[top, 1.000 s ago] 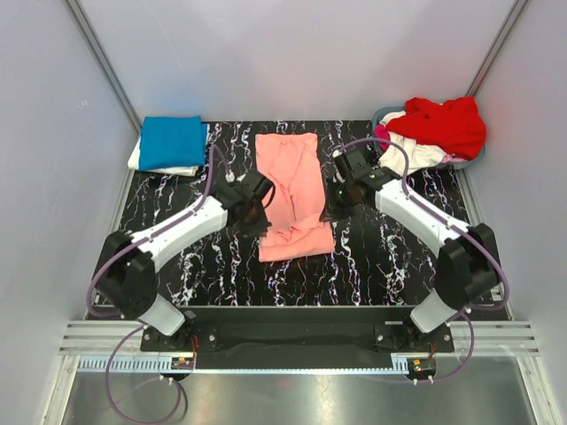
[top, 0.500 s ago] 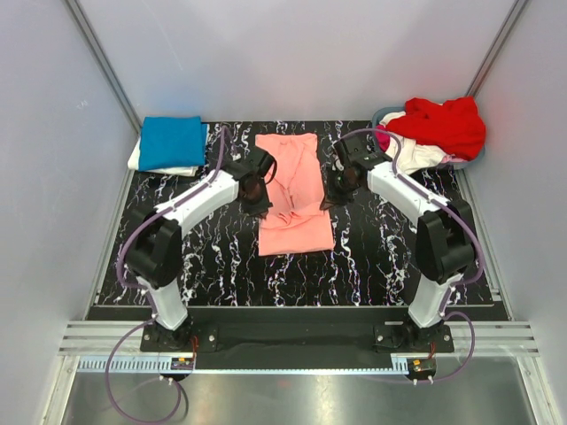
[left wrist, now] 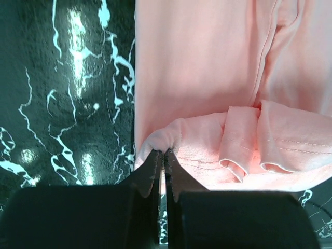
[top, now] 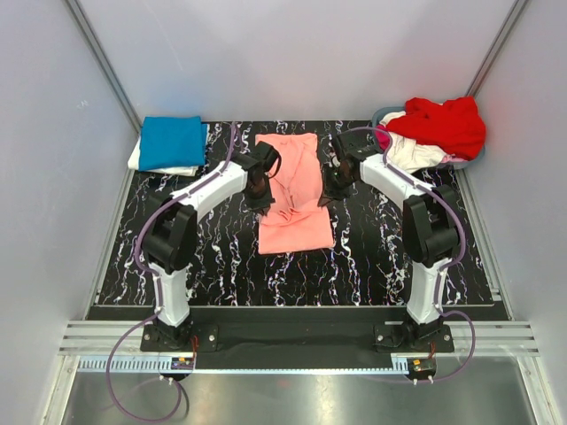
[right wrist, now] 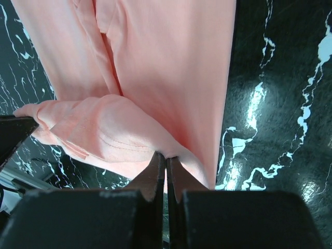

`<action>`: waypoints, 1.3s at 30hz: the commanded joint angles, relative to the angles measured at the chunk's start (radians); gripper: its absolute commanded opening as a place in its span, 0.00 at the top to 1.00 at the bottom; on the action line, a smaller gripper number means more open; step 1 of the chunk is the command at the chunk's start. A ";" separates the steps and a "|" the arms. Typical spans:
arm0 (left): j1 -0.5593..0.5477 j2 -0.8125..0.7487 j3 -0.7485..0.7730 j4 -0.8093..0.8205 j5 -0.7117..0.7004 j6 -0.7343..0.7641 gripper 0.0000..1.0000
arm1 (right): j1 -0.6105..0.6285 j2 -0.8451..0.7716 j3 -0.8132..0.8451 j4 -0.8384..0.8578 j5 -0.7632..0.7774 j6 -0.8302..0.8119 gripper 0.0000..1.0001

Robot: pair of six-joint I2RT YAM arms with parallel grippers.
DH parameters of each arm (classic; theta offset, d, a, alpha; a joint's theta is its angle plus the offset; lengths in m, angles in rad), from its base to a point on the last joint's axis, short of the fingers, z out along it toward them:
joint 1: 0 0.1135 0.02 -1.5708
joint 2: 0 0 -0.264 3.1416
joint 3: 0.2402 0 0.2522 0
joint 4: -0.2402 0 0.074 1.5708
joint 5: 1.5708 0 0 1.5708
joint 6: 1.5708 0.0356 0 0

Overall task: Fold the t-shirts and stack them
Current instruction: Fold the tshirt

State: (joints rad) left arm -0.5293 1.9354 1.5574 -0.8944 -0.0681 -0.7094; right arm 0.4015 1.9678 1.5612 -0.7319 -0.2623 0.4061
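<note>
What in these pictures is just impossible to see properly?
- Top view: the red t-shirt covers the basket; how many shirts lie beneath is hidden.
- Top view: the blue t-shirt covers nearly all of the white cloth under it.
- Left wrist view: the dark body of the left tool hides the pink t-shirt where it is pinched.
- Right wrist view: the right tool does likewise.

The top view looks steeply down from above and behind the arm bases. It takes in the whole counter, with the salmon-pink t-shirt at its middle. The left wrist view sits close over the shirt's left edge, past the left pincer. The right wrist view sits close over its right edge, past the right pincer. All three share the shirt.
</note>
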 commanded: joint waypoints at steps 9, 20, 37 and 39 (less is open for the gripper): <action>0.035 0.063 0.105 0.014 -0.016 0.097 1.00 | -0.027 0.060 0.128 -0.026 -0.041 -0.021 1.00; 0.089 0.238 0.229 -0.001 0.016 0.145 0.95 | -0.041 0.233 0.229 -0.075 0.009 0.006 1.00; 0.232 0.116 0.541 -0.198 0.024 0.274 0.42 | -0.075 0.047 0.298 -0.175 0.081 0.051 0.29; 0.232 0.033 0.514 -0.222 0.014 0.268 0.42 | -0.047 -0.021 0.178 -0.103 0.069 0.063 0.30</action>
State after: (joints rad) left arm -0.2882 2.1380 2.0739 -1.0592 -0.0376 -0.4637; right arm 0.3111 2.1166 1.8515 -0.9016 -0.2012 0.4530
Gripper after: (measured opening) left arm 0.581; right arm 0.706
